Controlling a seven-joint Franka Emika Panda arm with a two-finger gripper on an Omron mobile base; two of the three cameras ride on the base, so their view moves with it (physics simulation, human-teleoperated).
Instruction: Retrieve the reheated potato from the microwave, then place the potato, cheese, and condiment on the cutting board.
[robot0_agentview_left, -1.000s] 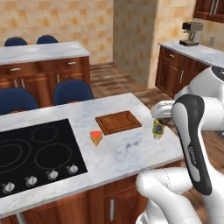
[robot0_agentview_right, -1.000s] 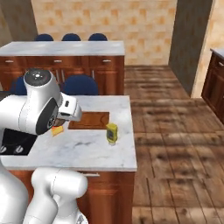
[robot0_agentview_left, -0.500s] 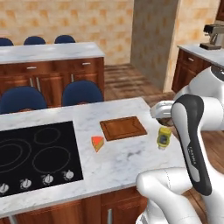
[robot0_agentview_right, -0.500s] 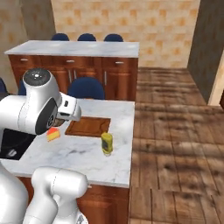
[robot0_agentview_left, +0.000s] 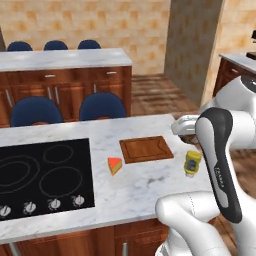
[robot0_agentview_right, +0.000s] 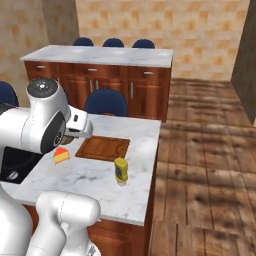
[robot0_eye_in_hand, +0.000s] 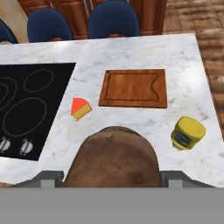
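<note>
- Three task items are in sight above and on the marble table (robot0_eye_in_hand: 144, 52): the potato (robot0_eye_in_hand: 111, 157), the cheese (robot0_eye_in_hand: 80, 108) and the condiment (robot0_eye_in_hand: 187, 132).
- The potato sits between the fingers of the gripper (robot0_eye_in_hand: 111, 177), whose jaws stand wide against its two flanks; it is held, and it hangs above the near part of the table, short of the cutting board (robot0_eye_in_hand: 133, 88). The wide jaw setting is judged to follow from the bulk of the potato.
- The cutting board lies flat and bare, ready to receive all three items.
- The cheese rests on the table between the board and the black cooktop (robot0_eye_in_hand: 30, 100), just beside the board but apart from it.
- The condiment stands upright on the table near the board's other end, also apart from it.
- The microwave cannot be located.
- Judgement: retrieval is done; placing the potato on the board is the step in hand, with cheese and condiment not yet moved.
</note>
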